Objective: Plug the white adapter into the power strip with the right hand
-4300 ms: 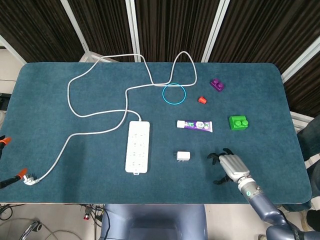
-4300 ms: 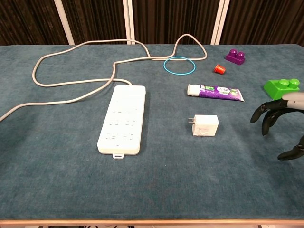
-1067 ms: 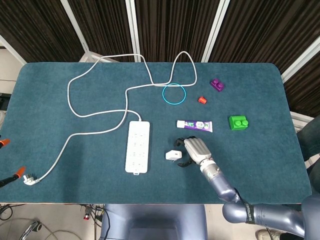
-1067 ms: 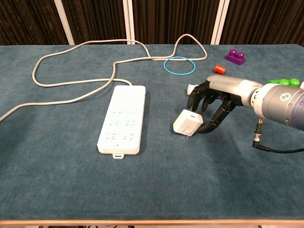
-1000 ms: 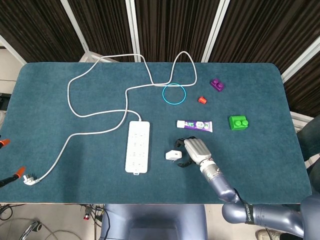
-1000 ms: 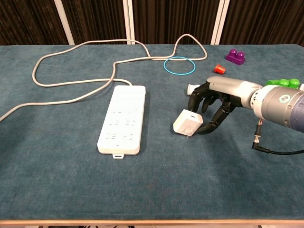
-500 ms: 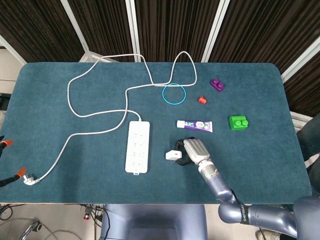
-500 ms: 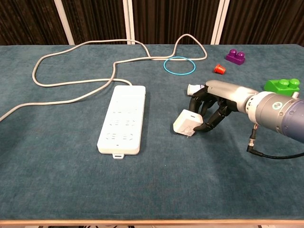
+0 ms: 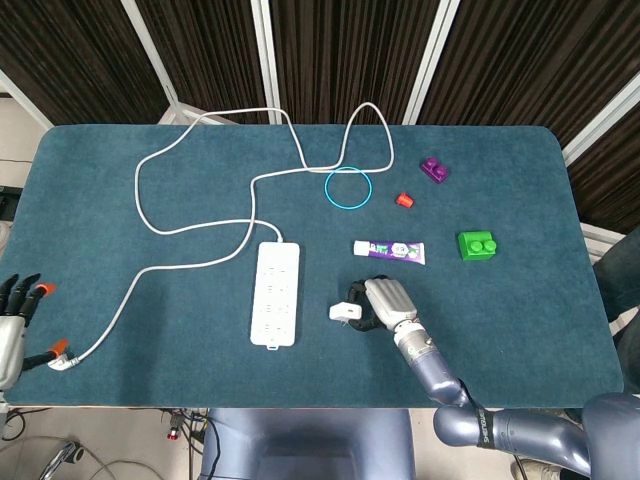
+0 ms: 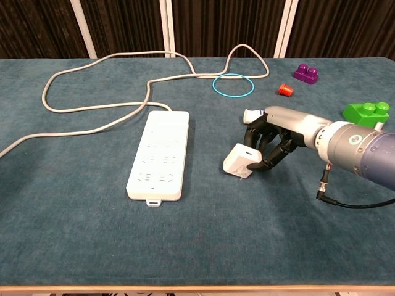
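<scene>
Dark curtains back a teal table where the right hand (image 10: pixel 271 145) grips the white adapter (image 10: pixel 240 161), tilted just right of the power strip (image 10: pixel 158 154) (every socket looks empty), so the grasp seems done and the plugging-in remains.

The right hand (image 10: pixel 276 137) has a silver-grey back and black fingers (image 10: pixel 270 161). Its forearm (image 10: pixel 361 151) is a glossy blue-grey tube with a thin black cable (image 10: pixel 345 203) looping beneath. The left hand (image 9: pixel 12 322) shows black, orange-tipped fingers.
</scene>
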